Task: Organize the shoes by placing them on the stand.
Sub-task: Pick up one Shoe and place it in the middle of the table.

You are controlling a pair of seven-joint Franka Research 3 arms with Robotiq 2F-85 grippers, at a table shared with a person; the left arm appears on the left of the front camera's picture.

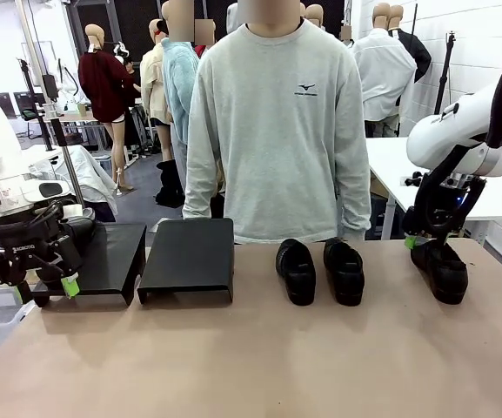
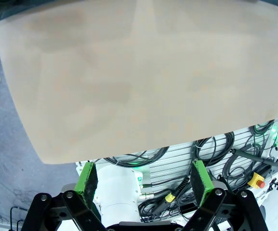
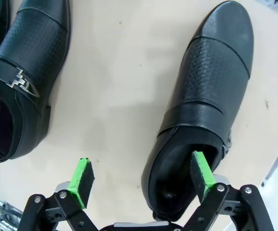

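The right gripper [image 3: 141, 177] stands wide open, holding nothing, one pad [image 3: 201, 173] over the heel opening of the end shoe [image 3: 211, 72] at the table's [image 1: 251, 366] right side. The shoe lies lengthwise away from the gripper, toe toward the far edge. Two more shoes [image 1: 296, 272] lie parallel at mid-table. The left gripper [image 2: 146, 179], open and empty, hangs beside a black stand [image 1: 111, 261].

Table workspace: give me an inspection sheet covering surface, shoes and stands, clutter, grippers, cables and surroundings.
Surface: tan table, smooth.
Job's things: left shoe, middle shoe and right shoe on the table near the far edge; left stand holds a black shoe, right stand holds no shoe yet.
Clutter: nothing seen.
Grippers: left gripper open, holding nothing, by the left stand; right gripper open, one pad over the right shoe's opening, the other beside it.
Cables: black cables bundled below the table edge.
Surroundings: person standing at the far side; white table behind.
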